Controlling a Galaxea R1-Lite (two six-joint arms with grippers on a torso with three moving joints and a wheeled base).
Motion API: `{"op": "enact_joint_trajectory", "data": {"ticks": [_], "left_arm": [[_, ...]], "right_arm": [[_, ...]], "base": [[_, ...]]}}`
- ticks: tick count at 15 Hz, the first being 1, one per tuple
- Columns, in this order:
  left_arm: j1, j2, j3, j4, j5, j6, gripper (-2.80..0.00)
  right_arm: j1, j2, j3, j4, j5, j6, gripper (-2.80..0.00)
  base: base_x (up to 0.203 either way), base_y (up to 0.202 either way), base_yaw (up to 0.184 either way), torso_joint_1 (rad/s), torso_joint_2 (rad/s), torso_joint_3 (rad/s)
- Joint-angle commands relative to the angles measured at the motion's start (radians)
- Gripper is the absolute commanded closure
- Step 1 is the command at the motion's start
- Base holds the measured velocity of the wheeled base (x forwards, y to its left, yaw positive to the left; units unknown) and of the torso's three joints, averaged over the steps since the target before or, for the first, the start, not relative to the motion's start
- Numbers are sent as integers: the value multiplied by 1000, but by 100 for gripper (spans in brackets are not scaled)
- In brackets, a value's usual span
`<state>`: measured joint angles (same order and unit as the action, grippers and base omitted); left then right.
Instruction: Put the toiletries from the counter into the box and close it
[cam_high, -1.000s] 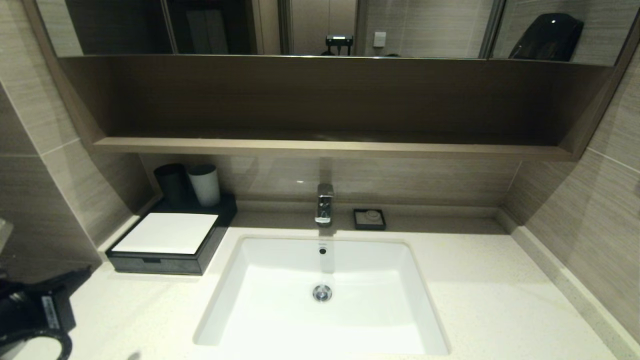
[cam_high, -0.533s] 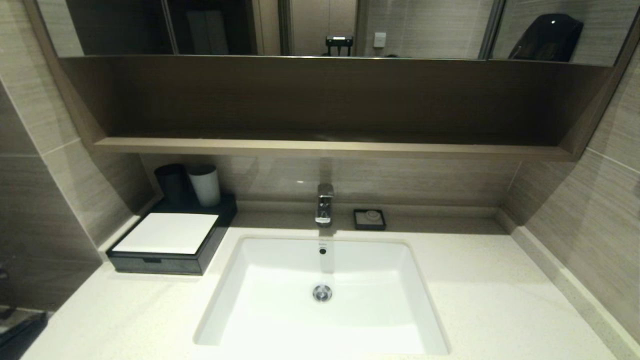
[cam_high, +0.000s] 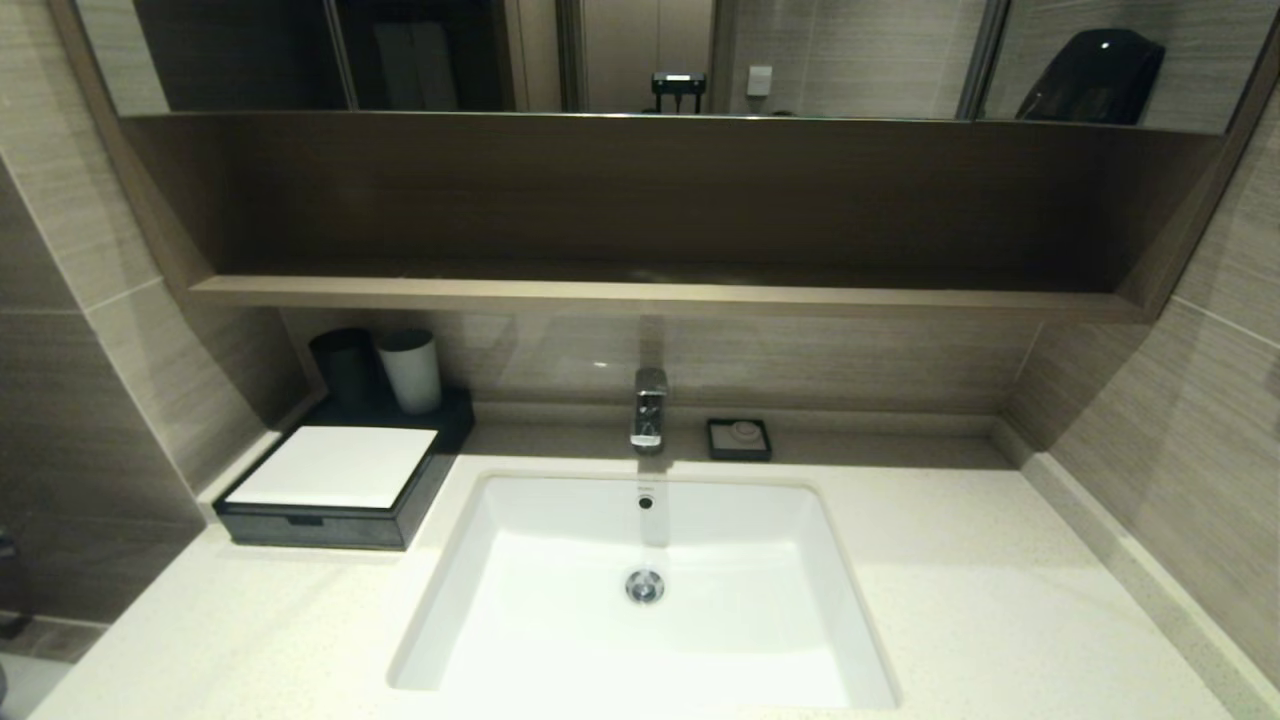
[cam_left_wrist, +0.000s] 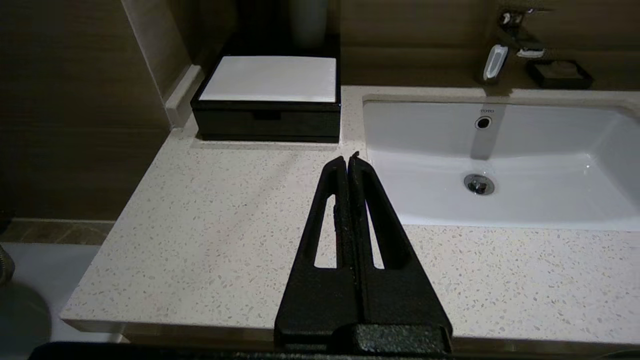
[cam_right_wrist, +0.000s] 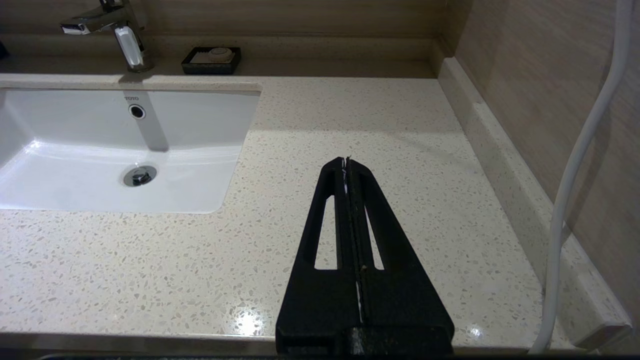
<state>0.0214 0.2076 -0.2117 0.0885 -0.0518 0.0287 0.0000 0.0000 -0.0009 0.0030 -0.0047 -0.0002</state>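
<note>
Here the left tool (cam_left_wrist: 348, 159) and right tool (cam_right_wrist: 346, 162), both pressed together and empty, hover level above the counter's (cam_left_wrist: 215, 220) near edge. "TOTO" marks the sink (cam_left_wrist: 500, 150). Farther left, the box (cam_left_wrist: 270, 97) sits closed.

The right gripper (cam_right_wrist: 346, 161), fingers pressed together, hangs over the counter (cam_right_wrist: 350, 115); sink (cam_right_wrist: 75, 145) beside; perhaps soap in the soap dish (cam_right_wrist: 211, 59).

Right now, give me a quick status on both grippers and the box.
Left gripper shut, empty. Right gripper shut, empty. Box drawer closed. Toiletries on counter.
</note>
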Motion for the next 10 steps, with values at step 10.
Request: {"op": "enact_joint_trajectory", "data": {"ticks": [10], "left_arm": [[-14,-111,153,-207,13,50,0]], "right_arm": [[0,0,-1,0,0,0,0]], "base": [[0,0,0,0,0,0]]}}
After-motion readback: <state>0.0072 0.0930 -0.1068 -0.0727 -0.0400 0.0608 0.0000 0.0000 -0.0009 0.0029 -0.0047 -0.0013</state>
